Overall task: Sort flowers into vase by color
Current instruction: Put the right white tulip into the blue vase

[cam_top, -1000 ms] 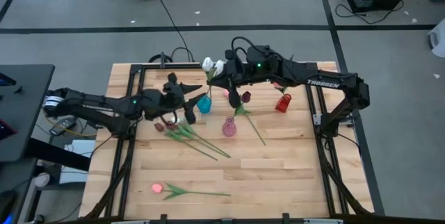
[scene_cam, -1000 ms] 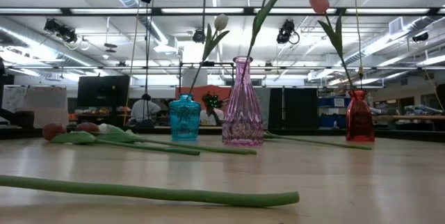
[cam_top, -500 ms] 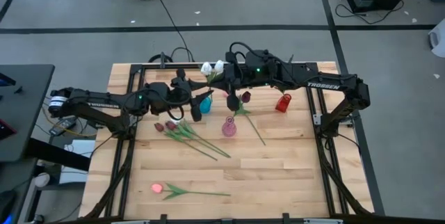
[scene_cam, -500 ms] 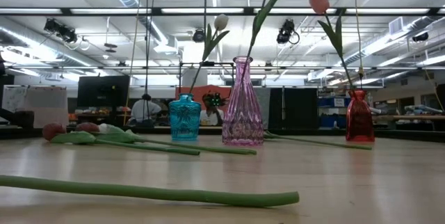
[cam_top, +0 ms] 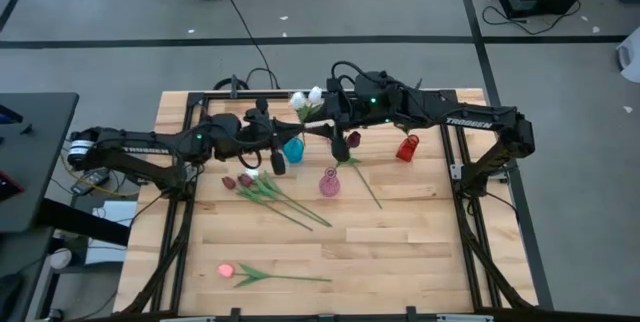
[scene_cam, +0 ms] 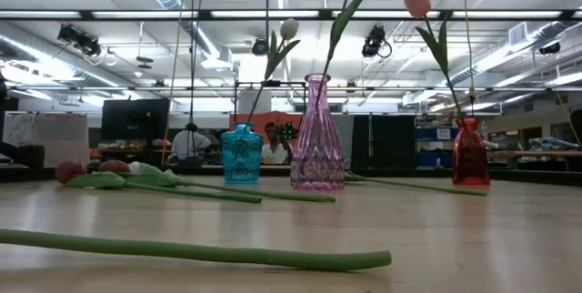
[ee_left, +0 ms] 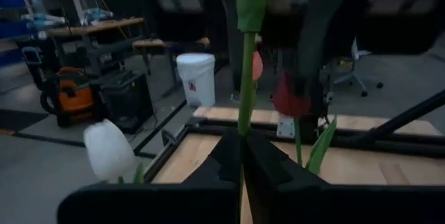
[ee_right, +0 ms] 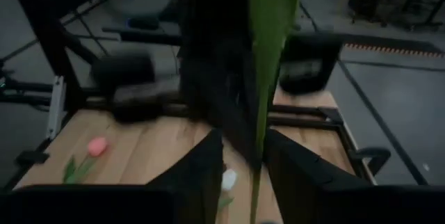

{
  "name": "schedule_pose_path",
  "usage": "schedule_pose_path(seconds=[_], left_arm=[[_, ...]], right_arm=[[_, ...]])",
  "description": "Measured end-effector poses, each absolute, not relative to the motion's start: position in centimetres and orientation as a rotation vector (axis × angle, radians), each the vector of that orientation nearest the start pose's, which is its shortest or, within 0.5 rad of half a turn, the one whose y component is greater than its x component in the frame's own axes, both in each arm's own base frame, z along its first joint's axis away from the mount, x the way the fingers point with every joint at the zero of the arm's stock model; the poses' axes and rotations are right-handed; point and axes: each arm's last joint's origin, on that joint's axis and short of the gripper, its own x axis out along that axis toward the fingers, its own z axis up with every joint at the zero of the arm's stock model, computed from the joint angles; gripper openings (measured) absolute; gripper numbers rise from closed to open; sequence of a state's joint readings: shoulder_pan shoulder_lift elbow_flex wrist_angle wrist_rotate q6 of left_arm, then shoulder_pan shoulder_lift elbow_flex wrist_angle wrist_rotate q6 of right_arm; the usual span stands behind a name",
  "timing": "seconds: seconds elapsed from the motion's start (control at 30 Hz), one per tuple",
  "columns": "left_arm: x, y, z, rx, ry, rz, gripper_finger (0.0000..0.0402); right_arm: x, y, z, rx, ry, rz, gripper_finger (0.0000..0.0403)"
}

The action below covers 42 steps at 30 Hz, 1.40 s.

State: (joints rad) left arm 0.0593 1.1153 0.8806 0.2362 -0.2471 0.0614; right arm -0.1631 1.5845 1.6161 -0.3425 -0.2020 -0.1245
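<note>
Reaching in from opposite sides, both arms meet high over the back of the tabletop (cam_top: 400, 252), above the blue vase (cam_top: 293, 150). Left gripper (ee_left: 242, 156) has its fingers clamped on a green tulip stem (ee_left: 245, 78); right gripper (ee_right: 243, 156) has its fingers parted around that stem. White tulips (cam_top: 306, 96) show between the arms. Maroon tulip stands in the pink vase (scene_cam: 317, 138), pink one in the red vase (scene_cam: 470, 153). More tulips (cam_top: 262, 190) lie loose on the tabletop.
</note>
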Motion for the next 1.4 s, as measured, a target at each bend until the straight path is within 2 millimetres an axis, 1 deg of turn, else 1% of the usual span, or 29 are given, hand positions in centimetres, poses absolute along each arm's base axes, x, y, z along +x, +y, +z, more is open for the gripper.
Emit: schedule_pose_path(seconds=[0.07, 0.2, 0.3, 0.4, 0.47, 0.53, 0.63, 0.77, 0.87, 1.03, 1.13, 1.23, 1.4], left_arm=[[24.4, 2.1, 34.7, 0.062, -0.001, 0.302, 0.0008], [23.3, 2.1, 34.7, 0.065, 0.035, 0.299, 0.0007], [22.6, 2.0, 33.7, 0.053, 0.037, 0.298, 0.0007], [22.1, 2.0, 31.5, 0.044, 0.046, 0.306, 0.0006], [21.7, 2.1, 30.5, 0.034, 0.017, 0.318, 0.0006], [21.3, 2.3, 30.0, 0.028, -0.012, 0.342, 0.0006], [21.0, 2.8, 29.0, 0.024, 0.002, 0.382, 0.0006], [20.9, 3.5, 28.3, 0.02, 0.001, 0.414, 0.0006], [20.8, 3.9, 27.4, 0.015, 0.006, 0.434, 0.0006], [20.3, 4.3, 26.3, 0.0, -0.058, 0.464, 0.0006], [20.1, 4.6, 25.5, -0.019, -0.071, 0.482, 0.0006], [20.0, 4.7, 25.1, -0.04, -0.068, 0.488, 0.0006], [20.8, 4.8, 24.5, -0.058, -0.057, 0.485, 0.0006]], right_arm=[[34.3, -5.1, 41.3, -0.06, 0.311, 0.057, 0.014], [31.6, -4.6, 43.3, -0.032, 0.294, 0.011, 0.0158], [29.8, -4.0, 44.4, -0.036, 0.292, -0.037, 0.0159], [28.7, -3.2, 44.6, -0.044, 0.293, -0.05, 0.0158], [28.3, -2.7, 44.4, -0.047, 0.3, -0.067, 0.0158], [28.1, -2.4, 44.0, -0.046, 0.312, -0.096, 0.0158], [28.0, -1.9, 43.5, -0.05, 0.327, -0.129, 0.0158], [28.3, -1.4, 42.5, -0.036, 0.355, -0.144, 0.0158], [28.5, -0.7, 41.5, -0.005, 0.379, -0.127, 0.0158], [29.0, 0.8, 39.7, -0.005, 0.393, -0.12, 0.0158], [29.1, 1.5, 39.1, -0.002, 0.399, -0.144, 0.0158], [29.0, 2.1, 38.4, 0.011, 0.414, -0.177, 0.0158], [28.8, 3.8, 37.4, 0.056, 0.436, -0.201, 0.0158]])
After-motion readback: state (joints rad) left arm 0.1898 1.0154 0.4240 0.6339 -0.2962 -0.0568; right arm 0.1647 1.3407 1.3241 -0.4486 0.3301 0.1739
